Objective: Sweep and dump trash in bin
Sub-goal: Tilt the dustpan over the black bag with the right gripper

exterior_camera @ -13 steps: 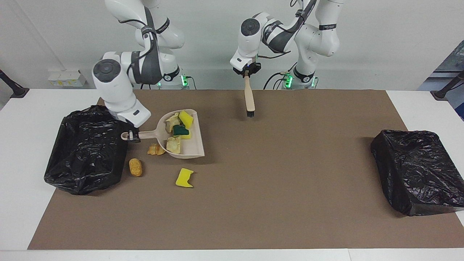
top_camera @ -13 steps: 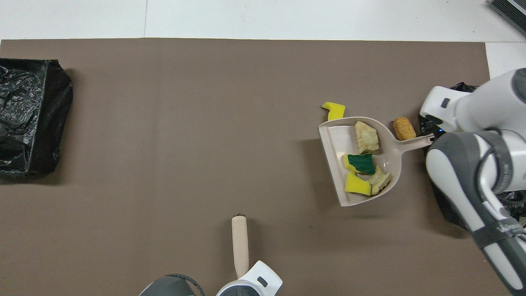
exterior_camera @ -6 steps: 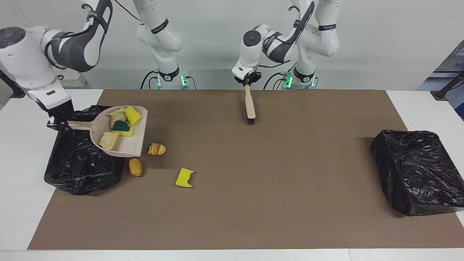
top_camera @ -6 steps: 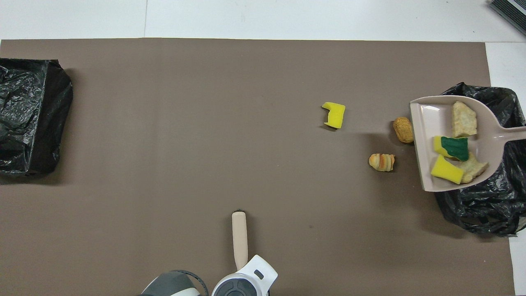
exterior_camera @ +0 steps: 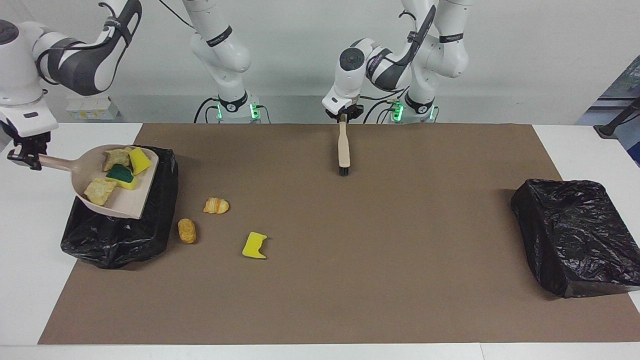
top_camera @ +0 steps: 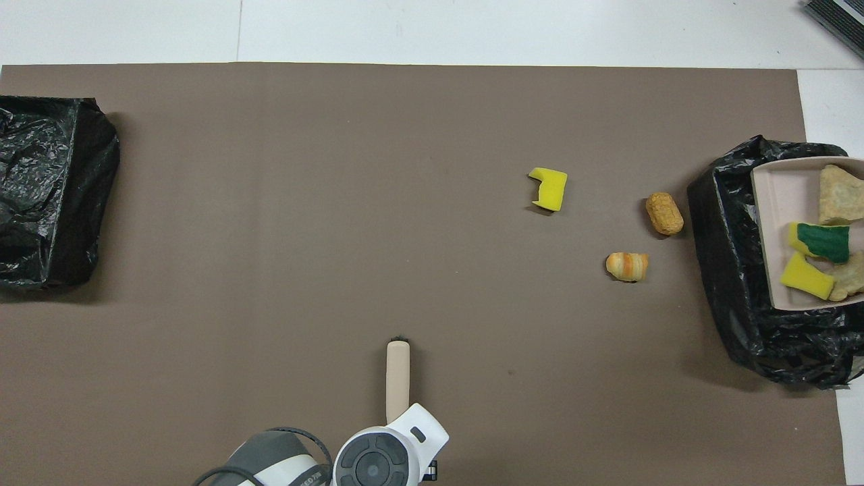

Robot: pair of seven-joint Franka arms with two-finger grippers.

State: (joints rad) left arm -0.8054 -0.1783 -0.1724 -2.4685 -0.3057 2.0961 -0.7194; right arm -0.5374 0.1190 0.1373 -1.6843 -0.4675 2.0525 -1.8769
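while dustpan (exterior_camera: 120, 192) overhangs bin (exterior_camera: 160, 220), mat (exterior_camera: 380, 250) lies open.

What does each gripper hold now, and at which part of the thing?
The right gripper holds the dustpan by the end of its handle, over the bin. The left gripper holds the brush by its handle's top end.

No legible text, label, brand, number or sign was found in either view. The dark bands on the arms carry small white marks, too small to read. The bin bags, mat, dustpan, brush and scraps bear no readable markings.
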